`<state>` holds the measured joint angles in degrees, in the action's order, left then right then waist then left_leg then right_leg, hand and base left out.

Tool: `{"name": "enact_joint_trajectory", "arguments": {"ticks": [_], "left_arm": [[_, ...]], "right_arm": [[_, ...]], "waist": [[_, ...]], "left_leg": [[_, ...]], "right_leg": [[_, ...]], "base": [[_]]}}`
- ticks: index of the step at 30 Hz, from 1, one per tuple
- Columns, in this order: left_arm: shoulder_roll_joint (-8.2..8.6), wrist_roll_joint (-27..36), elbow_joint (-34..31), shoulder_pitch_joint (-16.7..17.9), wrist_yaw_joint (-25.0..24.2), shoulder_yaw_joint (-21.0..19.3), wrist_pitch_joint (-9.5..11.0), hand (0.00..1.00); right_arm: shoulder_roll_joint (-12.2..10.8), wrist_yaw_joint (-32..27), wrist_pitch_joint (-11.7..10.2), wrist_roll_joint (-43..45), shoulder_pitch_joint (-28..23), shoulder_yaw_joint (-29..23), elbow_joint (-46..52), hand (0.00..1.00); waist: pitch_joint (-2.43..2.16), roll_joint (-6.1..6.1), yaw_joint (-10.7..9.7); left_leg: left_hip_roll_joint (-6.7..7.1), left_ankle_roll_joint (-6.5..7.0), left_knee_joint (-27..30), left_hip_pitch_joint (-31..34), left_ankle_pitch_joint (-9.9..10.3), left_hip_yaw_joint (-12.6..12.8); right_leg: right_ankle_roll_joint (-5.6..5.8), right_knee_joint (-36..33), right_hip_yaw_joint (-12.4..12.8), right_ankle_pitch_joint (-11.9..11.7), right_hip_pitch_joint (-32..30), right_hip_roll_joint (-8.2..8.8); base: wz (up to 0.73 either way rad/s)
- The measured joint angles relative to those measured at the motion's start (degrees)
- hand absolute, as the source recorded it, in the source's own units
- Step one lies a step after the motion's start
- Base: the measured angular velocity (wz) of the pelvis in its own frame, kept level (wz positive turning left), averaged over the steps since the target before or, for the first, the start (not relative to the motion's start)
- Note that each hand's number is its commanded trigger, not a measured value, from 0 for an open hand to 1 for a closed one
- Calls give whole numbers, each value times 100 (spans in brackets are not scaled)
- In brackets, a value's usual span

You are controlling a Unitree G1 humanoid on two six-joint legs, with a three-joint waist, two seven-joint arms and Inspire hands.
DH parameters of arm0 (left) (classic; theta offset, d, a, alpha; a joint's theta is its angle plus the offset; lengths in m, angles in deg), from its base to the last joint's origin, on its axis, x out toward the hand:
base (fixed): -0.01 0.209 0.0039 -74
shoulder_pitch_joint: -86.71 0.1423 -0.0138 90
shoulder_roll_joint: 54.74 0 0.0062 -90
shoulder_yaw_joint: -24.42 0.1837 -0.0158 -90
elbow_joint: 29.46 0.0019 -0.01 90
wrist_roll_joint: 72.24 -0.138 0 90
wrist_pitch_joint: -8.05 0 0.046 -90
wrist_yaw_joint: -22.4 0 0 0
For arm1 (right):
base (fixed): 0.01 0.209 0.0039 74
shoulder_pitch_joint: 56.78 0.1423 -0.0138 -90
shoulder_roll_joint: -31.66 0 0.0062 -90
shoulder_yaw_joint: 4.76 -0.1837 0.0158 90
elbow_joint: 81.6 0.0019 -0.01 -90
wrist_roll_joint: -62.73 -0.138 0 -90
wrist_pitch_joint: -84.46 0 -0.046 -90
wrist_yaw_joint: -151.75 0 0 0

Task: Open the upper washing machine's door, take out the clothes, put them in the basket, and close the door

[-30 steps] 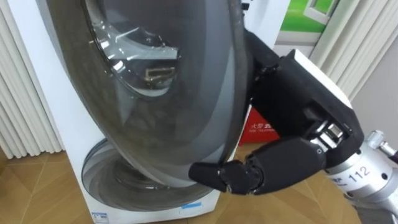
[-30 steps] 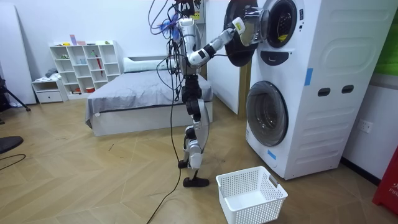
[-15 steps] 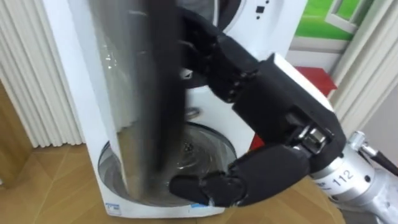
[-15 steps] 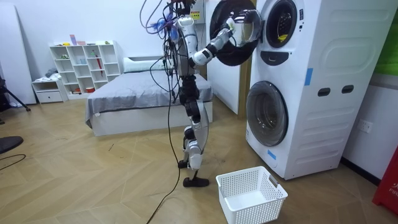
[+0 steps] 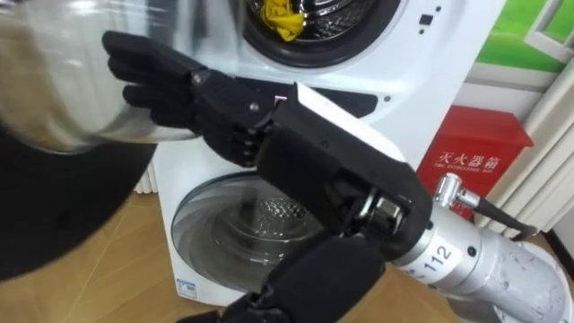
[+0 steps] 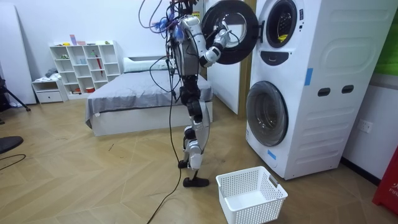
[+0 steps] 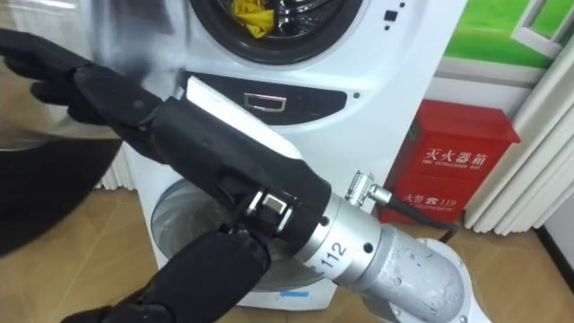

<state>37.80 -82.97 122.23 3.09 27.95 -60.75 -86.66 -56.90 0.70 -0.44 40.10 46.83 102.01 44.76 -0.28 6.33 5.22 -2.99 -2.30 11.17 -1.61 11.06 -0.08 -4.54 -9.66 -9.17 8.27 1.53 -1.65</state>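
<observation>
The upper machine's round door stands swung wide out to my left. My right hand lies with straight fingers against the door's glass bowl, thumb spread below, open and holding nothing. Behind it the upper drum is exposed, with a yellow cloth lying at its mouth; the same yellow cloth also appears at the top of the right eye view. In the room view I stand upright to the left of the stacked white machines, my right hand raised to the open door.
The lower machine's round door is closed. A red box stands on the floor right of the machines. A white laundry basket sits on the floor by my feet. A bed and a white shelf are behind me.
The upper door has swung from about half open to wide open toward my left, my right hand moving with it. The drum and its yellow cloth have come into sight.
</observation>
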Motion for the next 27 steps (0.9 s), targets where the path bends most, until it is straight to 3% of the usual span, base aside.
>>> {"name": "enact_joint_trajectory", "arguments": {"ticks": [3,11,25,27], "left_arm": [[1,0,-50,-41,0,52,0,0],[5,-3,-215,-35,-1,89,1,0],[1,-5,-202,129,34,-22,-11,0],[-1,-5,-203,146,39,-22,-11,0]], "right_arm": [[16,-2,1,3,2,48,0,0],[84,125,10,5,4,325,-1,0],[132,-11,128,264,-32,126,-88,0],[128,-128,129,267,-34,52,-87,0]], "waist": [[20,-32,35],[16,-46,307],[21,-31,274],[24,-26,198]], "left_leg": [[4,2,-42,1,-2,-27],[25,11,-72,0,-8,-65],[69,35,-21,2,-21,-88],[72,35,-2,9,-21,-104]], "right_leg": [[5,14,-42,6,1,2],[17,19,-132,26,10,35],[48,-3,-187,63,59,84],[48,12,-216,63,80,85]], "base": [[4],[4],[2],[9]]}}
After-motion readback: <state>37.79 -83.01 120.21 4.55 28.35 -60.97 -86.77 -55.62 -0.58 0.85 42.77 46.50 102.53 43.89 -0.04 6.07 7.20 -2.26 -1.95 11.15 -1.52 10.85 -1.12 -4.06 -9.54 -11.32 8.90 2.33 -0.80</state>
